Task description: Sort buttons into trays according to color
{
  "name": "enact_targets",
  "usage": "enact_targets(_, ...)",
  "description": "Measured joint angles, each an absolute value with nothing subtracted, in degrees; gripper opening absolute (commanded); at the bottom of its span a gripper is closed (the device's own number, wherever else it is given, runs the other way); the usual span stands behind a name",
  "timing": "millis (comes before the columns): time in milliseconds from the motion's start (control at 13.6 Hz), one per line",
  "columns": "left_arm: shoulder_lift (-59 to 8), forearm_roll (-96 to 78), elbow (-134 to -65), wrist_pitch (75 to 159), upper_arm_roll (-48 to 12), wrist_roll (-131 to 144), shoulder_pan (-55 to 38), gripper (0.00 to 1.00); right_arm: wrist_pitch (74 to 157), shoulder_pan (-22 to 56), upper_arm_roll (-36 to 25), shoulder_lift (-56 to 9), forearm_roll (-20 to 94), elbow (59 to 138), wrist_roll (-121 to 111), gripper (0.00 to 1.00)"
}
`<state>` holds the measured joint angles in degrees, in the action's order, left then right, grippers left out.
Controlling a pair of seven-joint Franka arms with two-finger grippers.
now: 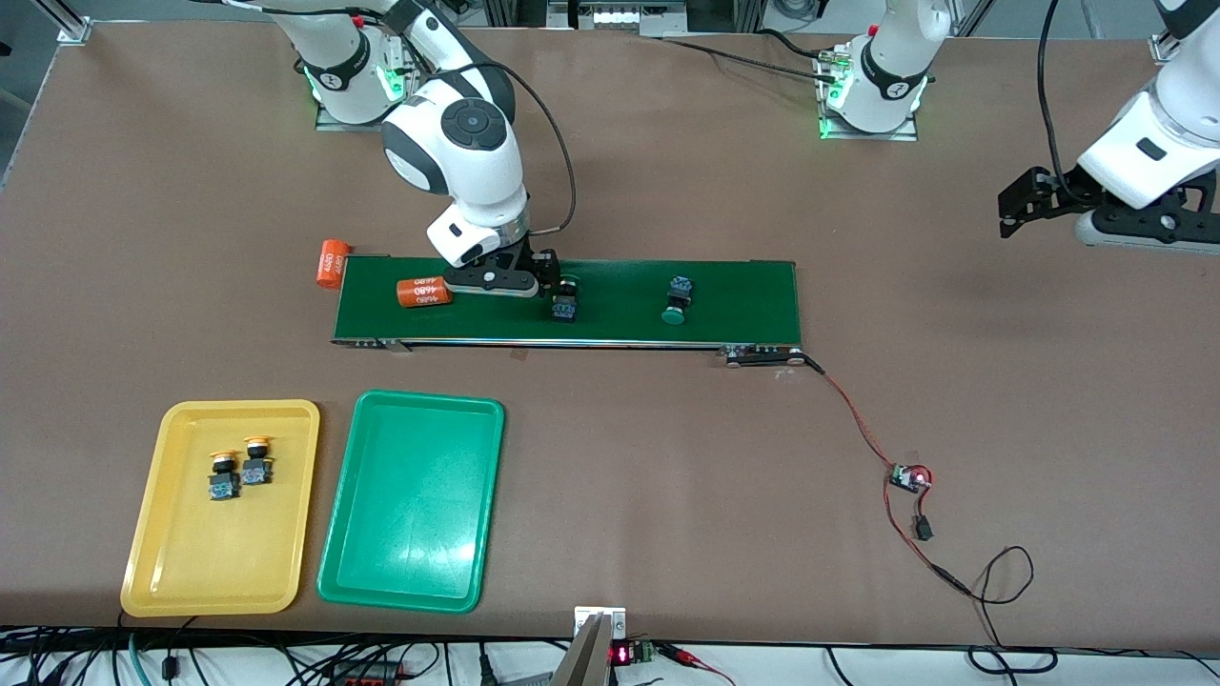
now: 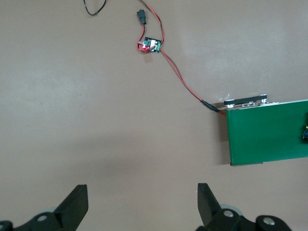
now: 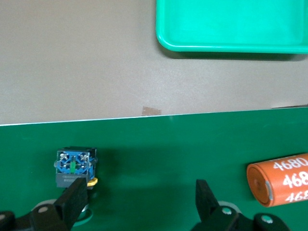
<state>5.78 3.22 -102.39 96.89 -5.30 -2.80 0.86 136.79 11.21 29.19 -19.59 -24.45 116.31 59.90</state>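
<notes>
Hovering low over the long dark-green conveyor belt (image 1: 610, 303), the right gripper (image 1: 491, 278) has its black fingers (image 3: 72, 201) spread apart with nothing between them. One green-capped push-button switch with a black-and-blue body (image 1: 566, 299) lies on the belt just beside that gripper, outside its jaws; in the right wrist view its blue terminal end (image 3: 73, 164) faces the camera, next to one finger. A second green-capped switch (image 1: 678, 301) lies on the belt nearer the left arm's end, well apart from the first.

Two orange cylinders marked "4680": one (image 1: 424, 292) on the belt beside the right gripper, toward the right arm's end; the other (image 1: 330, 264) at the belt's end, off the green surface.

Shallow yellow rectangular plastic tray (image 1: 172, 572) holds both yellow-capped switches (image 1: 239, 468), touching side by side. Shallow green plastic tray (image 1: 400, 581) sits just beside the yellow one, nothing in it. Both trays are nearer the front camera than the belt.

Left gripper (image 1: 1025, 205) waits in the air over bare brown table (image 1: 953, 572) at the left arm's end, fingers (image 2: 77, 204) apart, empty. A small circuit board on red-and-black wire (image 1: 910, 477) lies near the belt's end.
</notes>
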Motion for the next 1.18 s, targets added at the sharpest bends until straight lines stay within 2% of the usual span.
enact_targets(367, -0.65, 4.20, -93.96, 95.39, -5.02, -2.36, -0.14, 1.00, 136.83, 11.20, 29.11, -20.06, -24.45, 116.31, 59.90, 1.00)
enact_targets(1175, -1.73, 4.00, -92.60, 94.63, -5.18, -2.49, -0.03, 1.00, 138.47, 11.10, 28.73, -21.82, -24.47, 116.30, 59.78, 1.00)
